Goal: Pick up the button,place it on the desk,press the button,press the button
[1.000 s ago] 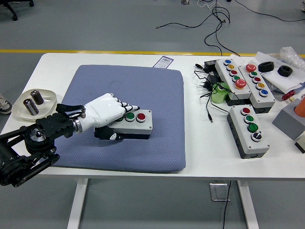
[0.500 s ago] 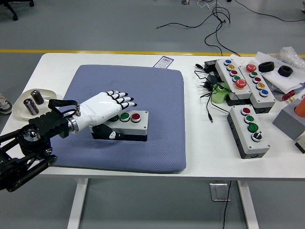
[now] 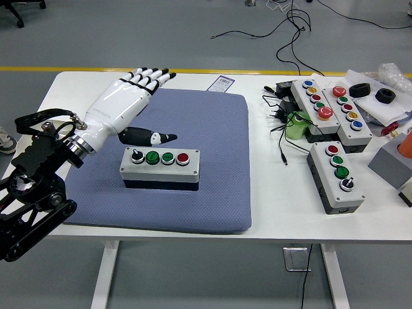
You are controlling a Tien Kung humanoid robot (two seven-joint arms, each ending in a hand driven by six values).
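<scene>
A grey button box [image 3: 159, 167] lies flat on the blue mat [image 3: 193, 122], with a black knob, two green buttons and a red button in a row on top. My left hand [image 3: 143, 90], white with black finger joints, hovers above and behind the box's left end. Its fingers are stretched out and hold nothing, and its thumb [image 3: 151, 137] points right just above the box. The right arm is out of view.
Several more button boxes [image 3: 338, 174] and tangled black cables [image 3: 283, 125] lie at the right. A shallow dish [image 3: 26, 145] with two dark cylinders sits at the left edge. A grey block [image 3: 389, 164] stands at the far right.
My left hand let go of the button box, lifted and drew back to the upper left with its fingers straightened. The box now rests uncovered on the mat.
</scene>
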